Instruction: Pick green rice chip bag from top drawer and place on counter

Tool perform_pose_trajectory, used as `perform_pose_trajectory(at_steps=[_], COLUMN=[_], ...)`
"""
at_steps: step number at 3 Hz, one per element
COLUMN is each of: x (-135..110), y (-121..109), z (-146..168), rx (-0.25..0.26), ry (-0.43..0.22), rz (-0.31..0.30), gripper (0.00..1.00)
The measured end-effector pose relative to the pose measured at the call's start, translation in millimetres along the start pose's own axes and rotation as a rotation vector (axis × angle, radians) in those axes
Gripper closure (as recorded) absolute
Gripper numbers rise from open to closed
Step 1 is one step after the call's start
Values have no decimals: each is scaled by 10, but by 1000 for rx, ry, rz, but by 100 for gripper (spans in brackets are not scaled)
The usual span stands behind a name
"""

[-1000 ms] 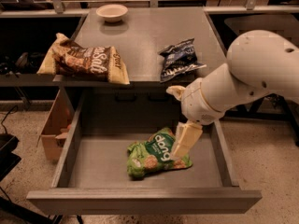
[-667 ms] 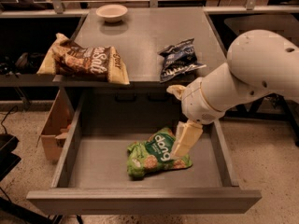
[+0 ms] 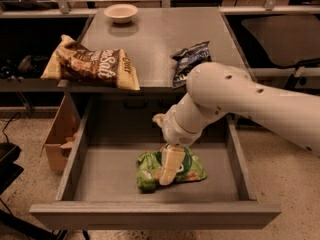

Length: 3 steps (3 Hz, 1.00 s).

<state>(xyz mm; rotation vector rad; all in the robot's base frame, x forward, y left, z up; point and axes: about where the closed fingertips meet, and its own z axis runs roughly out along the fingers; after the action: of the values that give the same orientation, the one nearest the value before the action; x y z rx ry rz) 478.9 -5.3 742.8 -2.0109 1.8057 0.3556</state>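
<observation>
The green rice chip bag [image 3: 194, 170] lies crumpled on the floor of the open top drawer [image 3: 100, 181], a little right of the middle. My gripper [image 3: 170, 166] hangs from the white arm, which reaches in from the right. The gripper is down inside the drawer, right over the middle of the bag and still coming down toward it. The gripper hides part of the bag's face. The counter [image 3: 155, 39] sits above and behind the drawer.
A large brown and yellow bag [image 3: 92, 64] lies on the counter's front left corner. A dark blue-black bag [image 3: 190, 59] lies at its front right and a white bowl [image 3: 121, 12] at the back. A cardboard box [image 3: 57, 134] stands left of the drawer.
My gripper has moved left and down, from beside the bag's right end to over its middle. The bag has not moved.
</observation>
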Motion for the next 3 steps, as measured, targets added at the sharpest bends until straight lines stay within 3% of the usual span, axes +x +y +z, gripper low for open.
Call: perform_pose_trajectory(at_steps=[1,2,3], x=[57,142,321], y=[-37,-83,-176], z=[674,1120,1380], rx=[-60,-70,-84], ry=[-26,-95,-87], rz=[-10,-4,-62], gripper=[0,18,41])
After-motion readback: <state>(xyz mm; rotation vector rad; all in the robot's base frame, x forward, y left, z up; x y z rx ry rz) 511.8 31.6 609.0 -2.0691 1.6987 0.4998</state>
